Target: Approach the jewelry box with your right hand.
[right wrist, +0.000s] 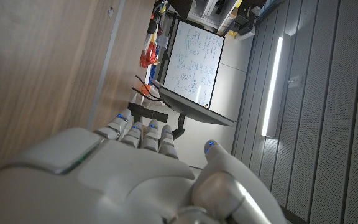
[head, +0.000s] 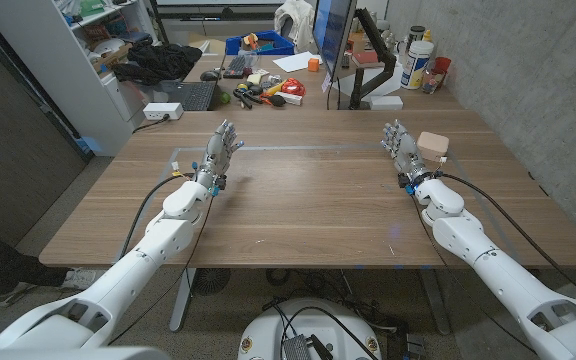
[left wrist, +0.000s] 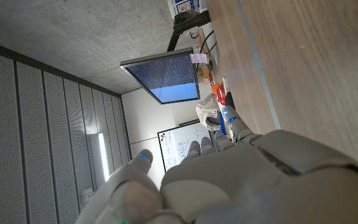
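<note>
The jewelry box (head: 433, 144) is a small pale pink box with rounded corners, on the wooden table (head: 308, 200) at the far right. My right hand (head: 401, 143) is raised just left of it, fingers apart and pointing away, holding nothing; a narrow gap separates it from the box. The same hand's palm (right wrist: 135, 174) shows in the right wrist view, fingers extended. My left hand (head: 222, 148) is up over the table's left side, fingers spread and empty; its palm (left wrist: 229, 180) shows in the left wrist view.
Behind the table stands a cluttered desk with a monitor (head: 333, 40), a keyboard (head: 190, 96), tools and bottles (head: 418, 62). A concrete wall runs along the right. A shelf unit (head: 88, 40) stands at the far left.
</note>
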